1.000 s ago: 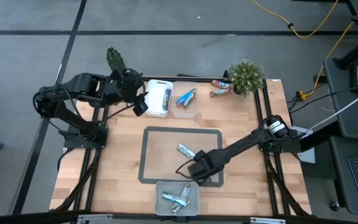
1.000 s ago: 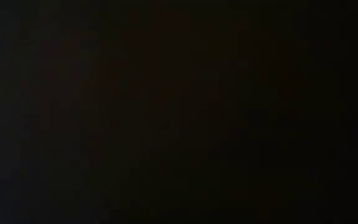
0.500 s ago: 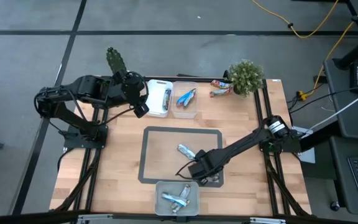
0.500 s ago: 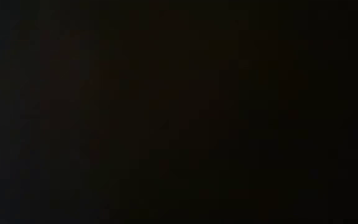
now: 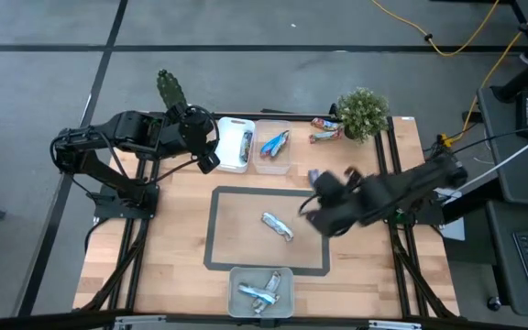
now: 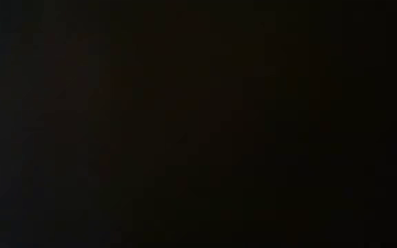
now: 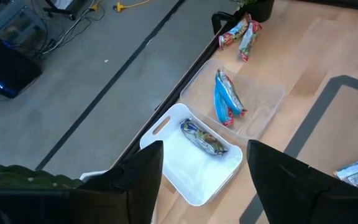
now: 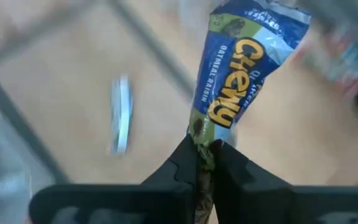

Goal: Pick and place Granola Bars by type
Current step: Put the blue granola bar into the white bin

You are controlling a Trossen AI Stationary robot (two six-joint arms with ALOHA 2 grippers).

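Observation:
My right gripper (image 8: 207,152) is shut on a blue granola bar (image 8: 238,74) and hangs blurred above the table's right middle (image 5: 324,194). A silver-white bar (image 5: 278,225) lies flat inside the grey rectangle (image 5: 220,191). My left gripper (image 7: 204,186) stands open above the white tray (image 5: 235,158), which holds one bar (image 7: 204,138). The clear tray (image 5: 273,163) beside it holds blue bars (image 7: 227,99). Two brown-red bars (image 5: 326,130) lie at the far edge. The low view is black. My right gripper pinches the blue bar partway along its body between its two fingers. Much of the bar sticks out straight beyond the fingertips, lifted clear of the table.
A near tray (image 5: 262,271) holds several silver-white bars. A leafy plant (image 5: 363,110) stands at the far right next to the brown-red bars, and a cactus (image 5: 170,89) at the far left. Bare wood lies left and right of the grey rectangle.
My right gripper has taken the blue bar from the rectangle's near right corner, risen, and swung fast toward the table's far right. The bar is lifted clear. My left gripper has kept still.

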